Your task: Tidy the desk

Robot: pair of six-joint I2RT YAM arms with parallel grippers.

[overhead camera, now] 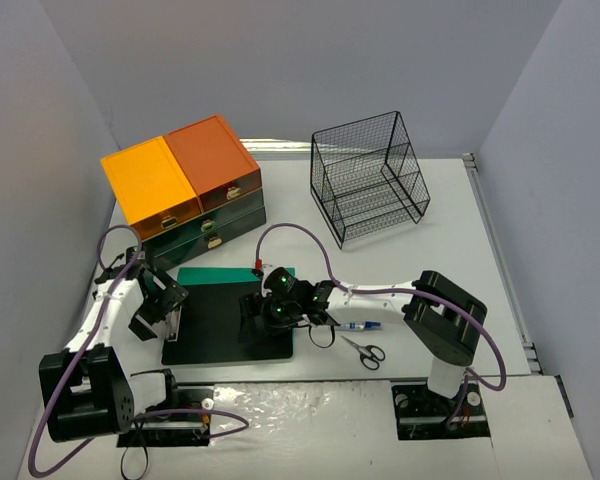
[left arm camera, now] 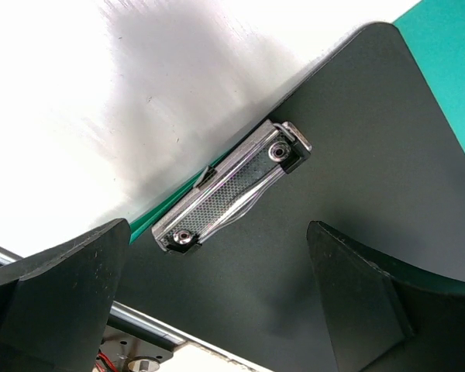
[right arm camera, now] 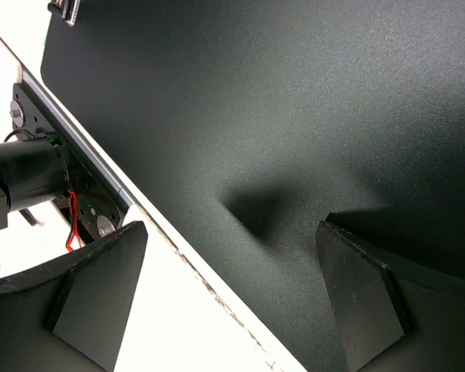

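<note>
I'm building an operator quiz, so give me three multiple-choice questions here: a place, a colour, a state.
1. Where are the scissors? A on the clipboard; B on the desk right of it; C in the left gripper.
2. The board under the clipboard is: A red; B green; C blue.
3. The left gripper is: A open; B shut on the clip; C shut on the scissors.
Answers: B, they lie on white desk; B, green shows past its edge; A, jaws apart above the clip.

drawer unit (overhead camera: 185,190) and wire rack (overhead camera: 370,185) at far edge of desk (overhead camera: 460,260), bare gap between them, scissors (overhead camera: 363,351) near front
</note>
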